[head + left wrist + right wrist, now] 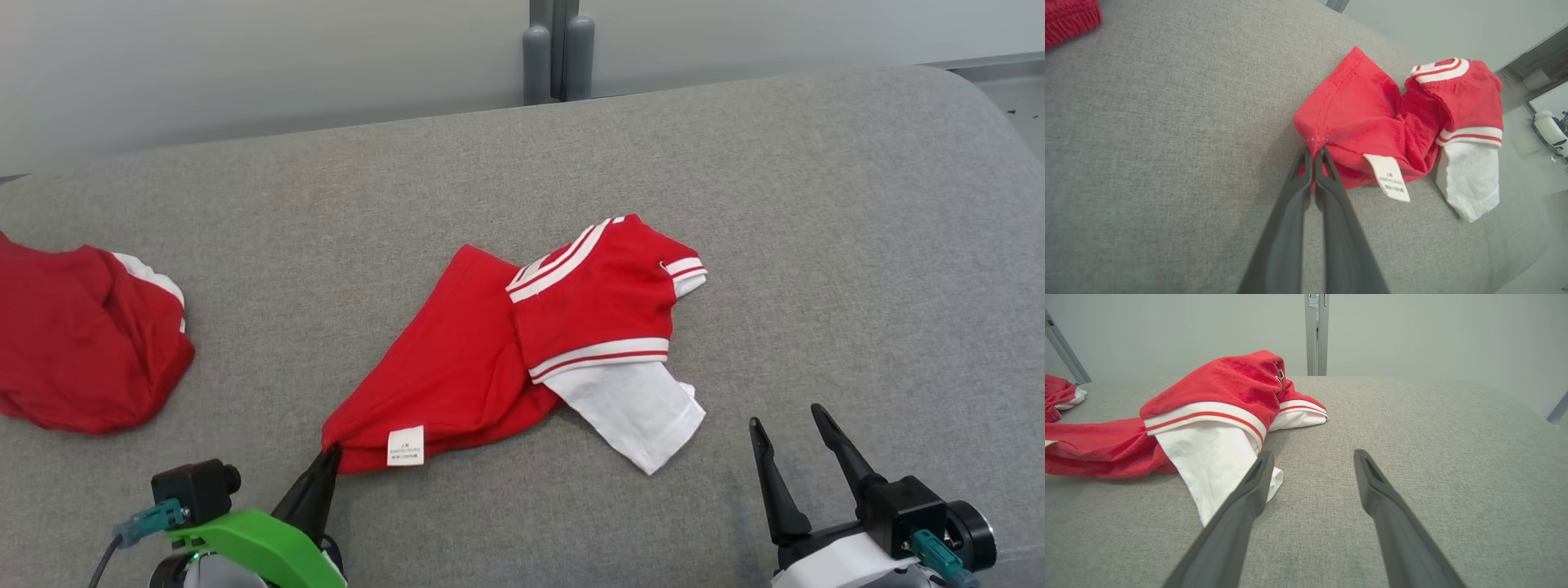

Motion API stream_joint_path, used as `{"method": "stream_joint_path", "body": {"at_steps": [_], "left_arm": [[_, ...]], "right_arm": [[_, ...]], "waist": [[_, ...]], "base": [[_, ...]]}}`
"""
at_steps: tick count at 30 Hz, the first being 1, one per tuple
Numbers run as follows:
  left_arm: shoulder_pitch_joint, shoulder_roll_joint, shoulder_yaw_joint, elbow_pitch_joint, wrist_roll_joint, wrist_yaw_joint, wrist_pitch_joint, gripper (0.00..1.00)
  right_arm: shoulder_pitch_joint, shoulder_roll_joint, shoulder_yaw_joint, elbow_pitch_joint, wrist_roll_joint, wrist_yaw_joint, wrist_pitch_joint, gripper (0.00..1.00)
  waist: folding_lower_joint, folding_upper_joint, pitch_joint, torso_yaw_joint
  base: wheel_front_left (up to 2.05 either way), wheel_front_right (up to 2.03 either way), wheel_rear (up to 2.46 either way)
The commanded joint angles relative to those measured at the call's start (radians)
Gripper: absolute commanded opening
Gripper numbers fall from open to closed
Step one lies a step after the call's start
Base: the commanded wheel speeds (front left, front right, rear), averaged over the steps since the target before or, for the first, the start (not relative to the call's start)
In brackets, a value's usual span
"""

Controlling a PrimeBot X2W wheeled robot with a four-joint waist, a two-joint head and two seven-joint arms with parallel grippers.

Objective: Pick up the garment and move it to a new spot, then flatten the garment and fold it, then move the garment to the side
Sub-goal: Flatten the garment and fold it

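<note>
Grey fabric worktop [816, 204]: left end effector [330, 454] pinches the soft, light red-and-white jersey garment [457, 367] at its hem corner, a sound hold; right end effector [785, 416] gapes wide.

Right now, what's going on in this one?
The left end effector is shut on a hem corner of the crumpled red-and-white cloth shirt, which lies on the grey fabric surface. The right end effector hangs open near the white sleeve, apart from it. A second red garment lies far left.
</note>
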Motion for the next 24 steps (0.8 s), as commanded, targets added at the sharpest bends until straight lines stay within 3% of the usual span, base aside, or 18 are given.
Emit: {"method": "stream_joint_path", "body": {"at_steps": [1,4,9,10,12,19,24], "left_arm": [[0.029,0.021,-0.002,-0.014,0.009,0.007,0.006,0.0],[0.062,0.029,-0.009,-0.036,-0.015,0.007,0.018,0.0],[0.079,0.03,-0.015,-0.015,-0.007,-0.003,0.009,0.27],[0.079,0.027,-0.012,-0.007,-0.003,0.003,0.0,0.4],[0.081,0.023,-0.011,0.007,0.009,0.014,-0.014,1.0],[0.119,-0.001,0.028,0.036,0.018,0.063,-0.078,1.0],[0.166,-0.024,0.102,0.016,0.091,0.096,-0.11,1.0]], "right_arm": [[0.0,-0.002,0.002,-0.002,0.003,0.0,-0.003,1.0],[-0.006,-0.002,0.004,0.0,0.002,0.0,-0.003,1.0],[-0.008,-0.002,0.004,0.001,-0.003,0.0,-0.003,1.0],[-0.008,-0.002,0.005,0.001,-0.004,0.0,-0.003,1.0],[-0.007,-0.002,0.008,0.003,-0.006,0.0,-0.003,1.0],[0.007,-0.002,0.018,0.004,-0.022,0.0,-0.003,1.0],[0.031,-0.003,-0.004,-0.009,-0.02,0.0,-0.003,1.0]], "waist": [[0.0,0.0,0.004,0.006],[0.0,0.0,0.008,0.012],[0.0,0.0,0.013,0.018],[0.0,0.0,0.013,0.018],[0.0,0.0,0.011,0.017],[0.0,0.0,-0.001,0.005],[0.0,0.0,-0.017,0.004]], "base": [[0.0,0.0,0.0],[0.0,0.0,0.0],[0.0,0.0,0.0],[0.0,0.0,0.0],[0.0,0.0,0.0],[0.0,0.0,0.0],[0.0,0.0,0.0]]}}
